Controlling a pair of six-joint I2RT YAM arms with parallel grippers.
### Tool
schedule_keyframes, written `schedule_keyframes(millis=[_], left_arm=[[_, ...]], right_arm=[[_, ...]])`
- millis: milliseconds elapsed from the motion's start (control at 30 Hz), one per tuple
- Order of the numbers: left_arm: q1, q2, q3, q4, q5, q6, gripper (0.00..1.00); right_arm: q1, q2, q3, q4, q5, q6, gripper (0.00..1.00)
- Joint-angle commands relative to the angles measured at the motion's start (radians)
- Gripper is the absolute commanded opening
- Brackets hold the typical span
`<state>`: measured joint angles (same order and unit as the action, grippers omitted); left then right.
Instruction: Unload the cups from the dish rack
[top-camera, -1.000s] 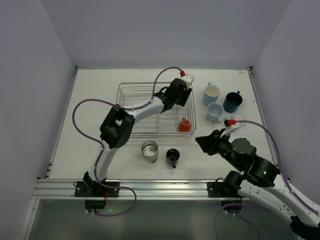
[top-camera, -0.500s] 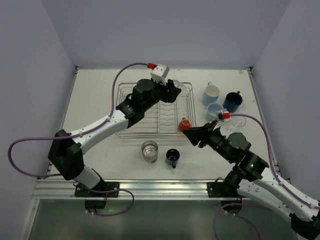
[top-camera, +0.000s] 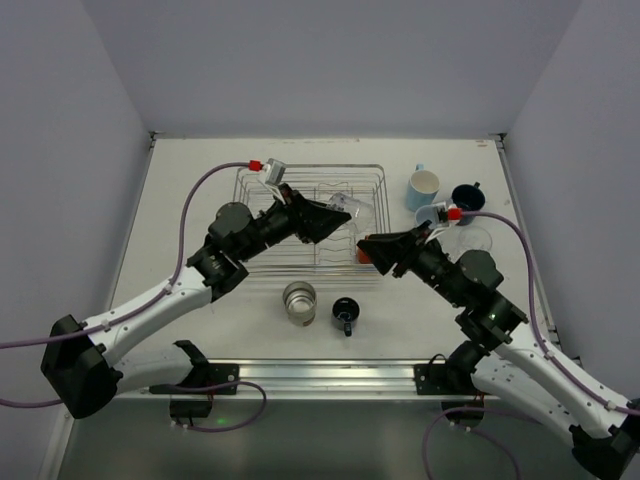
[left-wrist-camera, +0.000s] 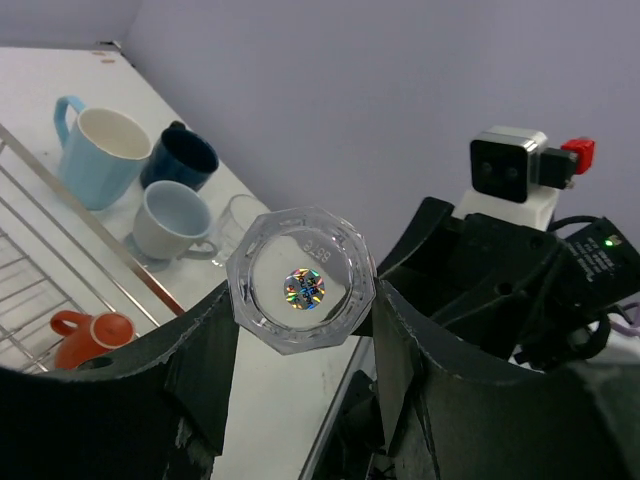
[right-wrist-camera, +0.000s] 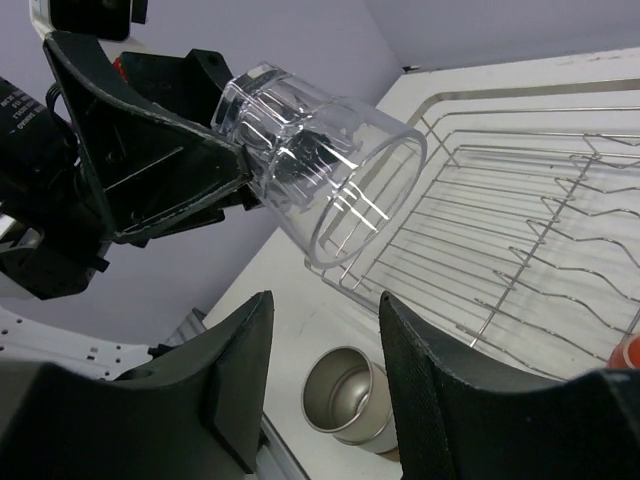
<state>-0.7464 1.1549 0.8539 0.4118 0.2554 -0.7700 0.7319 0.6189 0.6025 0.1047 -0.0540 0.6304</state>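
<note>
My left gripper (top-camera: 335, 215) is shut on a clear glass (top-camera: 343, 208) and holds it tilted above the dish rack (top-camera: 270, 190). In the left wrist view the glass's base (left-wrist-camera: 302, 290) sits between my fingers (left-wrist-camera: 205, 350). My right gripper (top-camera: 366, 247) is open and empty, pointing at the glass from the rack's right front corner. It covers most of the small orange cup (top-camera: 361, 258). The right wrist view shows the glass (right-wrist-camera: 320, 160) just above my open right gripper (right-wrist-camera: 325, 305), with the rack (right-wrist-camera: 520, 230) behind.
A metallic cup (top-camera: 299, 302) and a small dark blue cup (top-camera: 345, 313) stand in front of the rack. Right of the rack are a light blue mug (top-camera: 423, 187), a navy mug (top-camera: 466, 197), a pale blue cup (top-camera: 430, 215) and another clear glass (top-camera: 470, 240).
My left arm has drawn back and lifted the clear glass from the rack's far right corner toward its middle. My right gripper has moved left and up, close to the glass.
</note>
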Motion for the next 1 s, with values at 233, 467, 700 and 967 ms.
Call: schedule_keyframes(millis=[233,467,700,967], left_arm=[[0.004,-0.032,-0.065,0.205,0.108,-0.175,0.08],[0.002,-0.047,-0.110,0.249,0.125,-0.235,0.08],[-0.010,-0.052,-0.141,0.300,0.150,-0.299,0.10],[-0.018,-0.057,-0.159,0.338,0.189,-0.328,0.51]], right_arm=[[-0.008,0.067,0.103,0.179,-0.159,0.009,0.49],[-0.008,0.105,0.115,0.237,-0.181,0.025,0.41],[-0.008,0.119,0.079,0.374,-0.205,0.066,0.31],[-0.006,0.165,0.071,0.435,-0.221,0.089,0.00]])
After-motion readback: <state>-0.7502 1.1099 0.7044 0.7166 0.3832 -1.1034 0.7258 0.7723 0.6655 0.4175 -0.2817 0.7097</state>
